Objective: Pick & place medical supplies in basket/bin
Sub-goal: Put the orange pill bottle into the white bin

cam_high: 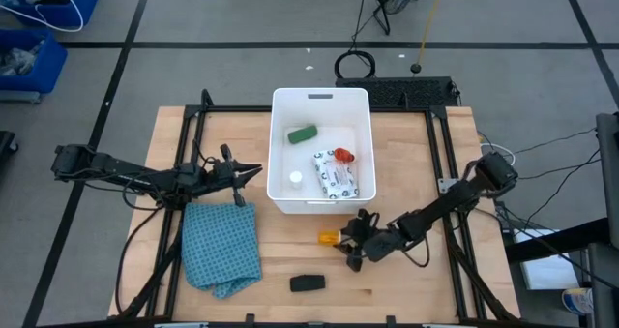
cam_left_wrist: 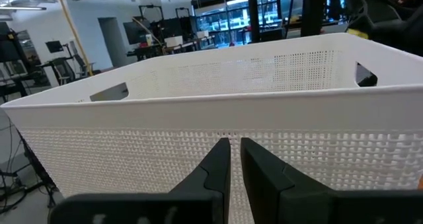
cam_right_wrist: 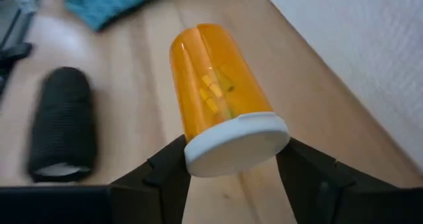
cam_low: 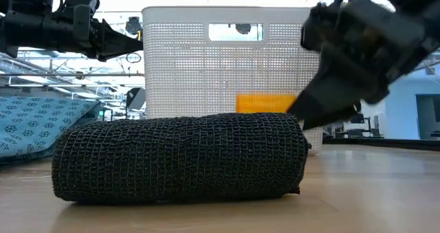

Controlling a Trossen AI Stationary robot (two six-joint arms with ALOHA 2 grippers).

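Black oblong piece (cam_low: 180, 157): knitted roll lying on its side on the wooden surface (cam_high: 435, 280), well apart from the bin, not yet collected.

Orange pill bottle (cam_right_wrist: 221, 92): white cap toward the right gripper (cam_right_wrist: 231, 168), held above the surface just outside the bin's near long wall. Fingers sit on either side of the cap end and appear closed onto it; bottle lifted.

White bin (cam_high: 280, 154): centre of the surface. Contents: green oblong piece (cam_high: 302, 134), flat white printed packet (cam_high: 334, 176), small red-and-white tube (cam_high: 342, 155), and a small white round item too small to identify.

Left gripper (cam_left_wrist: 234, 161): fingers nearly together, holding nothing, waiting beside the bin's outer wall, above the blue checked cloth (cam_high: 224, 246).

Handling note: the grip looks to bear on the cap rim, a narrow hold on a round, smooth body. Best to confirm a firm squeeze, raise straight up clear of the bin's rim, carry over the open middle, and release low so the bottle does not bounce or roll.
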